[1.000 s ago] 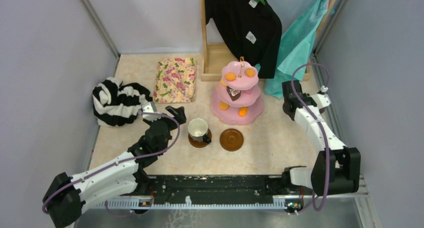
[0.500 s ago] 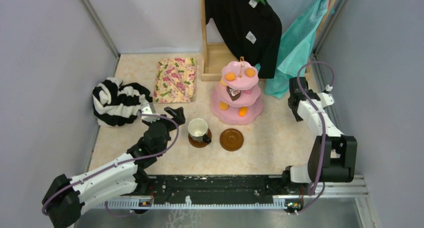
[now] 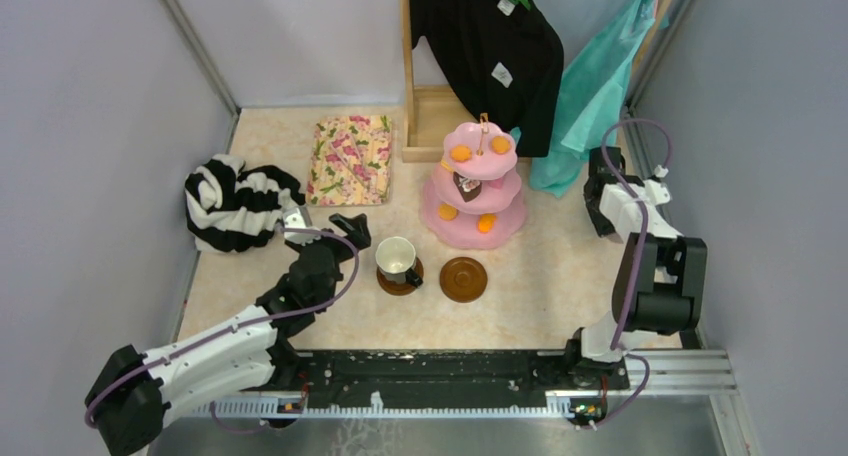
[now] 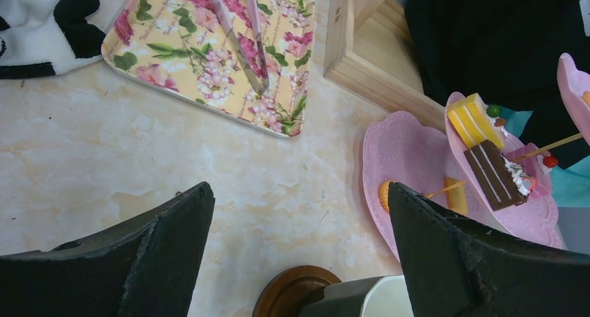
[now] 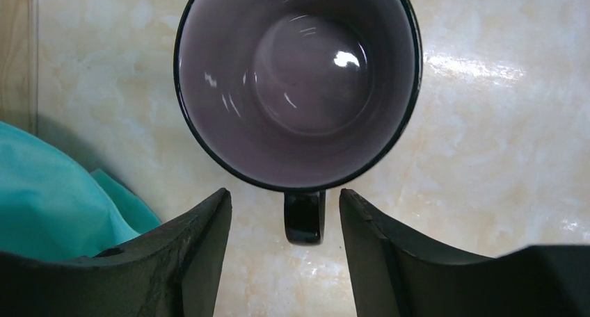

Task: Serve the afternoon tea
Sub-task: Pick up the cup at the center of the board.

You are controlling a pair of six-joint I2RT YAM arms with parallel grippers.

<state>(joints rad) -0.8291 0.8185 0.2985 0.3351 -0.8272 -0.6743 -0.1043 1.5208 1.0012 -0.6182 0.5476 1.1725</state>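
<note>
left hand (image 4: 299, 254) spread wide, holding nothing, hovering just left of the cream mug (image 3: 397, 258); that mug sits upright on the left saucer (image 3: 392, 287), mid-surface (image 3: 560, 276). second saucer (image 3: 463, 278) is just right of it, bare, not touching the first. stand (image 3: 473, 216) is upright behind both saucers, with orange pastries (image 3: 460, 152) on the top and bottom tiers, and brown cake (image 3: 467, 186) plus yellow slice (image 4: 473, 119) on the middle tier. right hand (image 5: 284, 206) is at the far right, pointing down over the lilac mug (image 5: 299, 80); fingers (image 5: 188, 254) spread, straddling the handle (image 5: 304, 220) with a gap on each side, no contact. lilac mug is upright and empty on the surface, just beside the teal cloth (image 5: 56, 192), well apart from the saucers. floral tray (image 3: 350, 159) is back left, striped garment (image 3: 235, 201) at the left edge
</note>
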